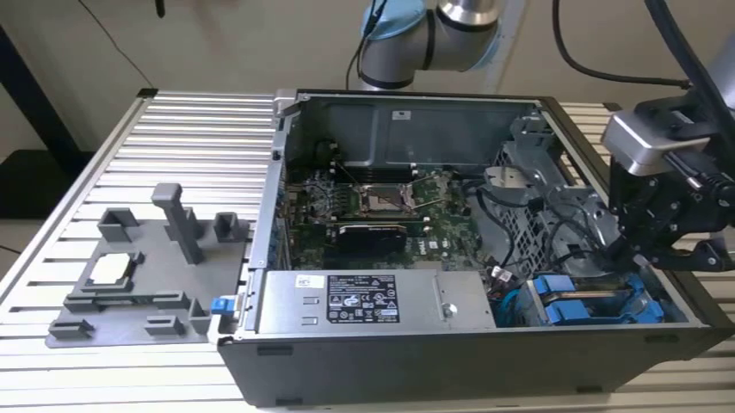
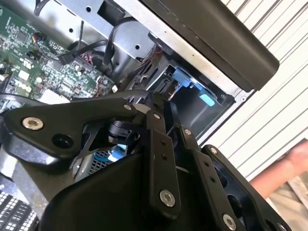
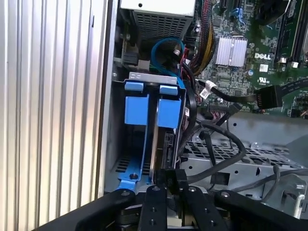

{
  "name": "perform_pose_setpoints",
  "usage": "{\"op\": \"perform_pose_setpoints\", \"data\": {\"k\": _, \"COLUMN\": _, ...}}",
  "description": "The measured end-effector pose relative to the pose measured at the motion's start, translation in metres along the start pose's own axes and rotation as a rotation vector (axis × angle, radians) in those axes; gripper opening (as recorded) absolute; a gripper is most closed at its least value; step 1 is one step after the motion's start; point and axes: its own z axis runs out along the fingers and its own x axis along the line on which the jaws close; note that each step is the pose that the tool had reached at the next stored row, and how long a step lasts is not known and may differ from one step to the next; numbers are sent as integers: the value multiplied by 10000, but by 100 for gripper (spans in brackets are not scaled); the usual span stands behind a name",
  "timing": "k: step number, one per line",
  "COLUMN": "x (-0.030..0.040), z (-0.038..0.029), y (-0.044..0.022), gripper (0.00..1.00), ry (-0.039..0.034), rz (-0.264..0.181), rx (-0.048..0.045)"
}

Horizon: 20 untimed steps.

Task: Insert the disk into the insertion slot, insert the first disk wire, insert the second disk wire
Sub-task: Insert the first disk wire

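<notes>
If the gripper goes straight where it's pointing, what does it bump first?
Probably the disk, seated in the insertion slot, just ahead; the black wire plug in the gripper would touch first. Depth unclear.

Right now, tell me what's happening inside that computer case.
A single robot arm is working in the open computer case that lies on a slatted table. The disk, in its blue carrier, already sits in the insertion slot, beside another blue carrier. The gripper appears to pinch a black wire connector right at the disk's exposed end. Whether it is plugged in can't be told.
</notes>
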Motion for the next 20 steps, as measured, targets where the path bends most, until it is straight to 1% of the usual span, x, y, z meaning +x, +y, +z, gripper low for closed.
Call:
{"op": "perform_pose_setpoints", "data": {"k": 1, "x": 0, "z": 5, "y": 0, "gripper": 19, "ry": -52, "rz": 36, "rx": 6}}
{"op": "perform_pose_setpoints", "data": {"k": 3, "x": 8, "z": 9, "y": 2, "gripper": 19, "ry": -226, "rz": 74, "rx": 23}}
{"op": "perform_pose_setpoints", "data": {"k": 4, "x": 13, "z": 13, "y": 3, "gripper": 19, "ry": -257, "rz": 83, "rx": 26}}
{"op": "perform_pose_setpoints", "data": {"k": 11, "x": 27, "z": 44, "y": 7, "gripper": 19, "ry": -255, "rz": 90, "rx": 16}}
{"op": "perform_pose_setpoints", "data": {"k": 15, "x": 32, "z": 74, "y": 4, "gripper": 19, "ry": -255, "rz": 89, "rx": 14}}
{"op": "perform_pose_setpoints", "data": {"k": 20, "x": 60, "z": 111, "y": -12, "gripper": 19, "ry": -256, "rz": 89, "rx": 15}}
